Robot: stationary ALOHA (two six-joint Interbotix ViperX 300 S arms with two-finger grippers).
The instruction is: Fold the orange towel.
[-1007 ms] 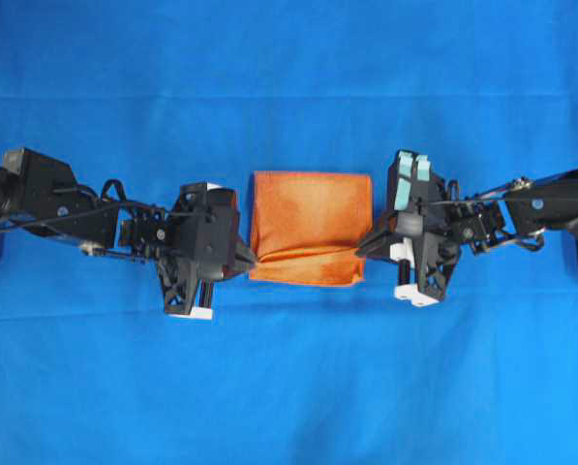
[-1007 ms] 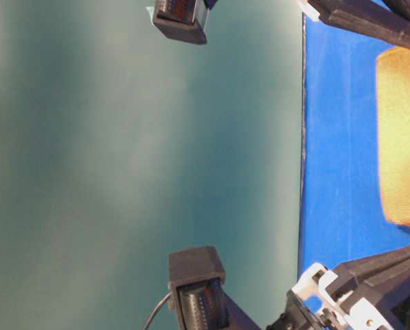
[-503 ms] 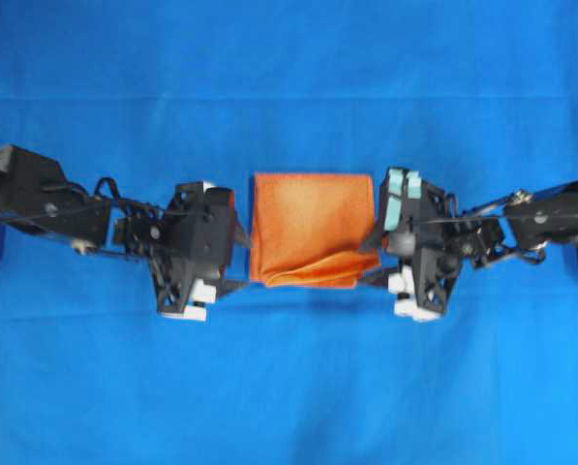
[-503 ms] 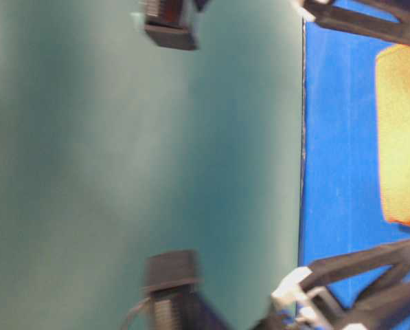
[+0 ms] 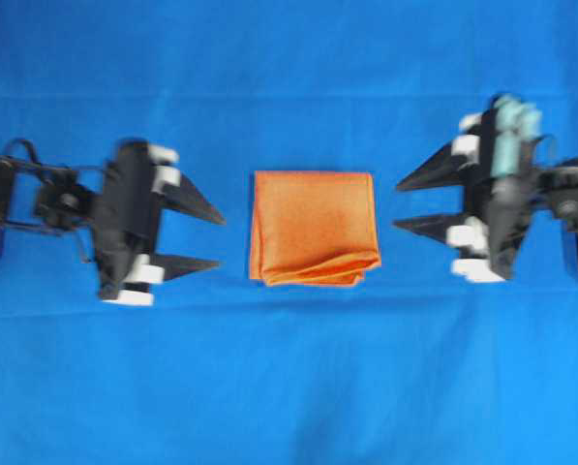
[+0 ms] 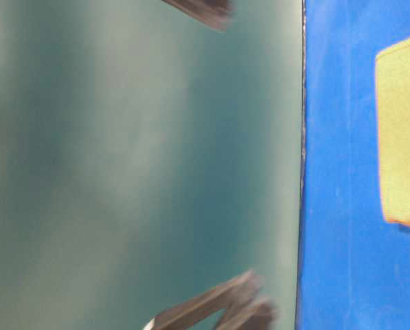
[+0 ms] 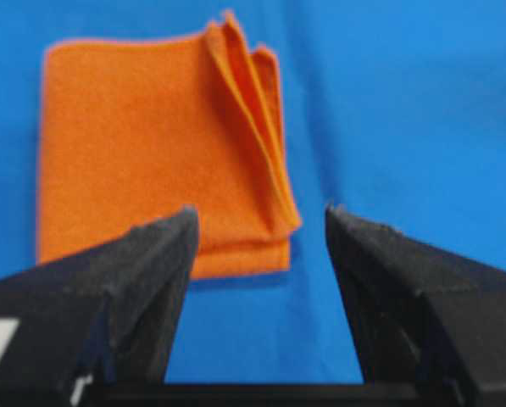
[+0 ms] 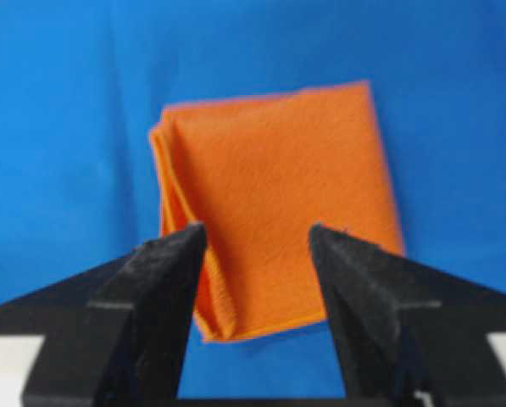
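The orange towel (image 5: 314, 228) lies folded into a small layered rectangle on the blue cloth, its stacked edges showing along the near side. It also shows in the left wrist view (image 7: 159, 144), the right wrist view (image 8: 278, 195) and the table-level view (image 6: 400, 137). My left gripper (image 5: 221, 240) is open and empty, a short way left of the towel. My right gripper (image 5: 397, 205) is open and empty, a short way right of it. Neither touches the towel.
A large blue cloth (image 5: 289, 387) covers the whole table. The table-level view is turned on its side and shows a green wall (image 6: 136, 165) and blurred arm parts (image 6: 211, 313).
Both grippers have let go of the towel's near side edges, opened wide and pulled back outward, left to the left, right to the right. The towel's lifted fold has settled flat.
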